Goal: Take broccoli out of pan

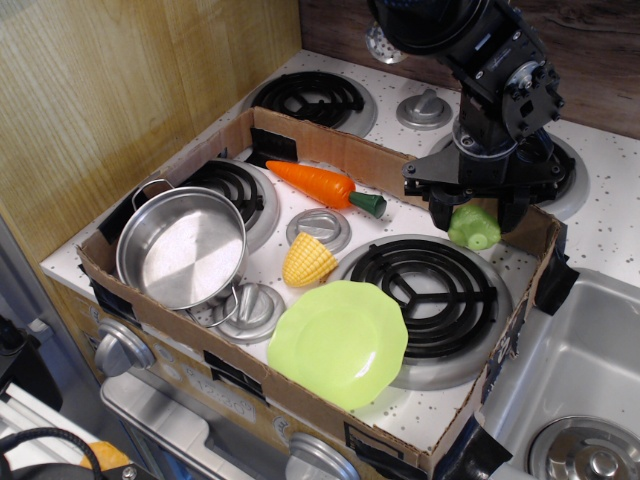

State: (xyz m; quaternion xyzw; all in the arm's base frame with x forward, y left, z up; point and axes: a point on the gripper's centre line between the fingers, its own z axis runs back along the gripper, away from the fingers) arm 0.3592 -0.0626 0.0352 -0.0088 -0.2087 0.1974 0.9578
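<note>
Nearest me, a lime plate (338, 341) lies on the speckled counter (612, 225). At nine o'clock stands the pan (181, 247), bare inside. Farther back, at two o'clock, the hand (475, 214) grips the broccoli (474, 228); its fingertips are hidden.

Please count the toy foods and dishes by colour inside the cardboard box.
Green: 2, broccoli in the gripper, plate
Orange: 1, carrot
Yellow: 1, corn
Silver: 1, pan
Total: 5
</note>
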